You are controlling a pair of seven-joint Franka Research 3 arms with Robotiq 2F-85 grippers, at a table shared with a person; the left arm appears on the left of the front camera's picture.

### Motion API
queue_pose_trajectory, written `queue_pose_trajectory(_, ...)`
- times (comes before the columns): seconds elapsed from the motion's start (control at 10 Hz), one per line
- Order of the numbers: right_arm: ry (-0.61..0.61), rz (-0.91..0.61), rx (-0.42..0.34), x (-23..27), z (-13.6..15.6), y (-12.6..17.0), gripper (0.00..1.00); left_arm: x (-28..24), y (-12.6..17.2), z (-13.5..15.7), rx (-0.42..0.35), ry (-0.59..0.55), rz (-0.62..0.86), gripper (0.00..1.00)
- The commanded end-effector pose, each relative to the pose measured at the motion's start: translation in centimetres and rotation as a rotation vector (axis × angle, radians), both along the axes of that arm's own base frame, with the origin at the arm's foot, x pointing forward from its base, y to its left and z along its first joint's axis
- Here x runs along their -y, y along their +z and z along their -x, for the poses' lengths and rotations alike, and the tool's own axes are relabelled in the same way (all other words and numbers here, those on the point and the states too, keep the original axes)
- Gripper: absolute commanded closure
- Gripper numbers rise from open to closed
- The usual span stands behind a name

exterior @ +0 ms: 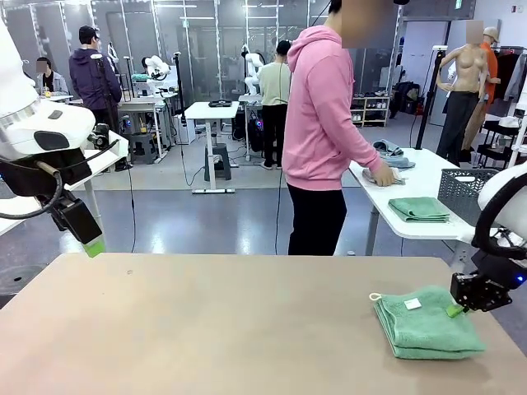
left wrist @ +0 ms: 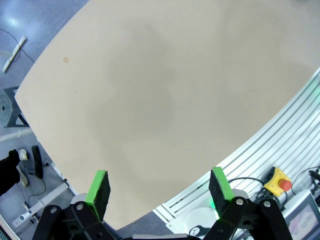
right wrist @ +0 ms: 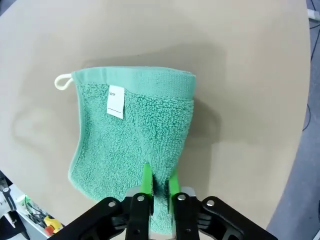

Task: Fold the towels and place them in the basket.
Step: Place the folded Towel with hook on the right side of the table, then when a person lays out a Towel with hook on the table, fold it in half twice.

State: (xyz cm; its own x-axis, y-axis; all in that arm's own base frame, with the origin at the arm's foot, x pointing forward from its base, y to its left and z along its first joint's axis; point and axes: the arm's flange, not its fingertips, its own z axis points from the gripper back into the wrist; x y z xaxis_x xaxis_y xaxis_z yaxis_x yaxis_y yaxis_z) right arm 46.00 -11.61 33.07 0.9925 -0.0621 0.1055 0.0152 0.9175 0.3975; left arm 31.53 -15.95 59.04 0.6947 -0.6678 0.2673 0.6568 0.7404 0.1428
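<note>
A folded mint green towel (exterior: 428, 327) with a white label and corner loop lies on the tan table (exterior: 206, 329) at the near right. My right gripper (exterior: 454, 310) is at its right edge. In the right wrist view its fingers (right wrist: 146, 181) stand close together, pinching a ridge of the towel (right wrist: 135, 130). My left gripper (exterior: 92, 243) hangs above the table's left side, open with nothing between its pads (left wrist: 100, 187). The dark mesh basket (exterior: 465, 193) stands on a white table (exterior: 436, 177) beyond, beside another folded green towel (exterior: 420, 209).
A person in a pink hoodie (exterior: 321, 107) stands at the white table with hands on a pale blue-grey towel (exterior: 383, 177). A yellow box with a red button (left wrist: 277, 182) sits off the tan table's edge, near the left arm.
</note>
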Motion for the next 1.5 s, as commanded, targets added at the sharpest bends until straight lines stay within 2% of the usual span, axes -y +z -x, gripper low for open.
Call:
queue_pose_trajectory(0.0, -0.034, 0.049, -0.016, -0.5, 0.1, 0.3, 0.27, 0.3, 0.3, -0.1, 0.007, 0.018, -0.008, 0.00)
queue_pose_trajectory(0.1, -0.043, 0.053, -0.012, -0.7, 0.3, 0.5, 0.24, 0.3, 0.3, -0.1, 0.007, 0.018, -0.008, 0.00)
queue_pose_trajectory(0.2, -0.055, 0.062, -0.008, -1.2, 0.5, 0.6, 0.00, 0.3, 0.3, -0.1, 0.007, 0.018, -0.008, 0.00)
queue_pose_trajectory(0.4, -0.068, 0.073, -0.011, -2.3, 0.7, 0.5, 0.00, 0.3, 0.3, -0.1, 0.007, 0.018, -0.008, 0.00)
queue_pose_trajectory(0.5, -0.078, 0.079, -0.010, -2.9, 0.7, 0.4, 0.17, 0.3, 0.3, -0.1, 0.007, 0.018, -0.008, 0.00)
queue_pose_trajectory(0.6, -0.096, 0.107, -0.003, -3.7, 0.3, 0.3, 0.12, 0.3, 0.3, -0.1, 0.007, 0.018, -0.008, 0.00)
queue_pose_trajectory(0.7, -0.049, 0.045, -0.004, -1.8, 0.3, 0.2, 0.12, 0.3, 0.3, -0.1, 0.007, 0.018, -0.008, 0.00)
queue_pose_trajectory(1.4, -0.049, 0.045, -0.004, -1.8, 0.3, 0.2, 0.12, 0.3, 0.3, -0.1, 0.007, 0.018, -0.008, 0.00)
